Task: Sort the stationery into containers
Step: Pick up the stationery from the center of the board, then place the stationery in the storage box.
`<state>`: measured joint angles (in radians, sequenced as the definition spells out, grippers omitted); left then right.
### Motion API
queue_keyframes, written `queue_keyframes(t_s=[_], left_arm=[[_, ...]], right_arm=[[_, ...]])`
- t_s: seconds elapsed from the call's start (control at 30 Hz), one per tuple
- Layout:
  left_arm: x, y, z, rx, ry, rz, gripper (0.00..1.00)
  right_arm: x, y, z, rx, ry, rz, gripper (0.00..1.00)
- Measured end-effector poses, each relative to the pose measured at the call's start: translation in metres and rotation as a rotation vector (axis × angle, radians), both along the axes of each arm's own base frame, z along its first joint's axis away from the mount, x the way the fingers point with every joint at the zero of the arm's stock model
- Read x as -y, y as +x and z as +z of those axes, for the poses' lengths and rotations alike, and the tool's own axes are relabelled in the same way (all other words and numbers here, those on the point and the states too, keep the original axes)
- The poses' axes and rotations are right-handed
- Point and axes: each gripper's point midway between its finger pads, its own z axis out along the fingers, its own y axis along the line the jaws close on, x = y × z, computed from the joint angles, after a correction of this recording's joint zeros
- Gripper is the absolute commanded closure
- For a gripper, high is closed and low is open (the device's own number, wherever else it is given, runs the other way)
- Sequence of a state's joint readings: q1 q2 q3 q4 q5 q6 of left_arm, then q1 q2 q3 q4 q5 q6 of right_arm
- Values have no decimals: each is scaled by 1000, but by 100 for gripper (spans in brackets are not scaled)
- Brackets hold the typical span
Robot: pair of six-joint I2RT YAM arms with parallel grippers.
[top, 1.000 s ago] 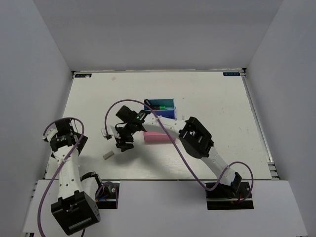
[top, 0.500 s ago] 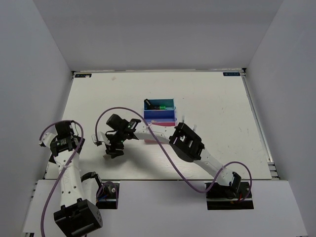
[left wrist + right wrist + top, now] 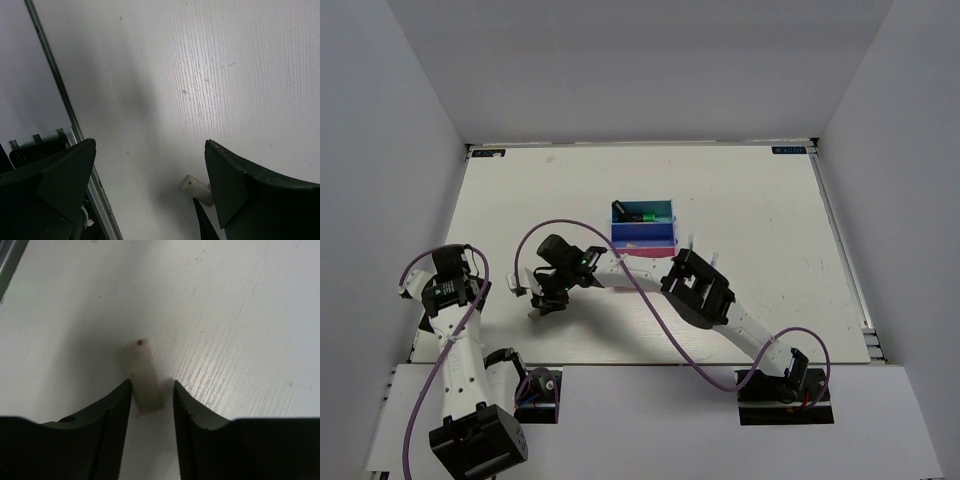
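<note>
Reaches far left across the white table (image 3: 740, 200) with the right gripper (image 3: 151, 390), low over a beige eraser block (image 3: 144, 375) lying flat near the table's front left. Straddles the block with fingers slightly parted, close on both sides, a sliver of gap at one side, not clamped. Holds the left gripper (image 3: 150, 170) spread wide above bare tabletop by the left edge. Shows, well apart at mid-table, the teal-blue bin (image 3: 645, 203) with a green-ended highlighter (image 3: 642, 214) inside, joined to the darker blue bin (image 3: 642, 241).

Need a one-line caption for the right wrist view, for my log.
Right claw straddles a small beige rectangular eraser block lying on the white table, jaws not yet closed on it.
</note>
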<state>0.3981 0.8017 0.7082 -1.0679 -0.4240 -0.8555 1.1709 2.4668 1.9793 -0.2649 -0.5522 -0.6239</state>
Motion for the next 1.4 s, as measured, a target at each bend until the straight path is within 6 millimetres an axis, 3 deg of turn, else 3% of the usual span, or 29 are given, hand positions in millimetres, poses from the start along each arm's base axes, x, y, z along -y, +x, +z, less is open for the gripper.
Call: queue_keyframes(t_s=[0.27, 0.47, 0.57, 0.83, 0.93, 1.07, 1.23, 1.4], left_arm=[[0, 0, 0, -2, 2, 0, 0], [0, 0, 0, -4, 3, -2, 0], [0, 0, 0, -5, 3, -5, 0], [0, 2, -2, -14, -4, -28, 0], [2, 8, -3, -9, -15, -57, 0], [10, 20, -7, 17, -53, -139, 0], [30, 36, -18, 57, -131, -283, 0], [41, 47, -21, 82, -177, -370, 0]], right_arm=[[9, 5, 3, 44, 4, -21, 97], [35, 24, 14, 64, -66, -87, 100], [47, 41, 40, 93, -67, -134, 100], [85, 79, 148, 273, -1, -269, 100], [107, 95, 172, 366, -12, -340, 100], [154, 121, 176, 436, -106, -451, 100], [229, 155, 159, 452, -286, -579, 100], [276, 162, 138, 393, -421, -618, 100]])
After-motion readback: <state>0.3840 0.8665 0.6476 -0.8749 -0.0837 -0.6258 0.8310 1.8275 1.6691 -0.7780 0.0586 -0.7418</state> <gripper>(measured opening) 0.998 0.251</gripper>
